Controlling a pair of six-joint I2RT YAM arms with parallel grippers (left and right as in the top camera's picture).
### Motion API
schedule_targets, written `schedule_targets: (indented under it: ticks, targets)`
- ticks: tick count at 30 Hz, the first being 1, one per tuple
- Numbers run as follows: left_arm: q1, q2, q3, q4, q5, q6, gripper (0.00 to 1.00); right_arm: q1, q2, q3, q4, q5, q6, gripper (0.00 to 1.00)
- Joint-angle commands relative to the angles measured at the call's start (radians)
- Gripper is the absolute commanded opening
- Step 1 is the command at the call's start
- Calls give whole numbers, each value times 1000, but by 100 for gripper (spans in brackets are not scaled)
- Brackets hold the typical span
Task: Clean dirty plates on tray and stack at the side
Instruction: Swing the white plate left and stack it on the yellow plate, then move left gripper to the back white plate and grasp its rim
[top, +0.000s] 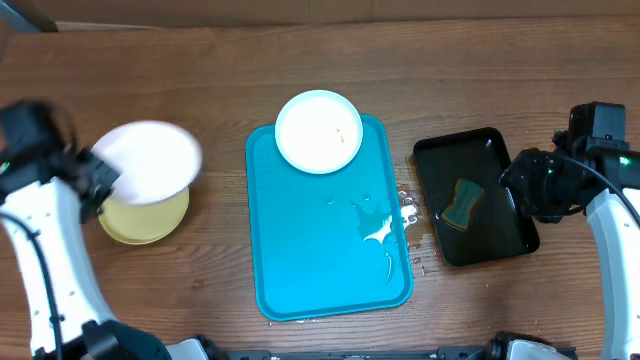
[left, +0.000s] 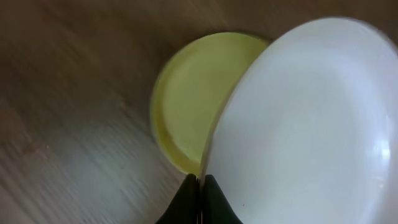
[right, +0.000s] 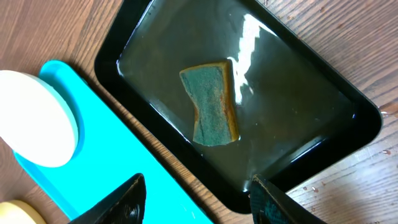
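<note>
L arm comes in from the L edge, wrist bent over the surface's L side. R arm hangs above black tray w/ sponge inside. White plate, clean-looking & blurred, sits partly over yellow-green plate, which lies on the surface; can't tell if they touch. Second white plate, faint orange specks, is at blue tray's far end, w/ water puddle near its R rim. Left pincer clenched on white plate's rim. Right pincer spread apart, empty.
</note>
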Motion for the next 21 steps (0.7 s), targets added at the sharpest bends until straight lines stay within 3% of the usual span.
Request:
schedule_targets:
  ticks: [1,9,10,12,13,16,21]
  targets:
    - [138,5,-152,77,81,-8,4,-4,-13,19,3,3,-3,56]
    - [179,43,-288,282,82,108,5,-4,-13,19,3,3,-10,56]
    - [177,42,-286,288,90,108,16,-4,-13,19,3,3,-10,56]
    - [177,40,-265,275,134,107,52,-4,-13,19,3,3,-10,55]
    - [177,40,-249,261,164,107,62,-4,-13,19,3,3,-10,56]
    - [156,34,-173,189,285,114,63,-4,-13,19,3,3,-11,56]
    - [-34,34,-81,150,454,321,61,-4,-13,19,11,3,-35,56]
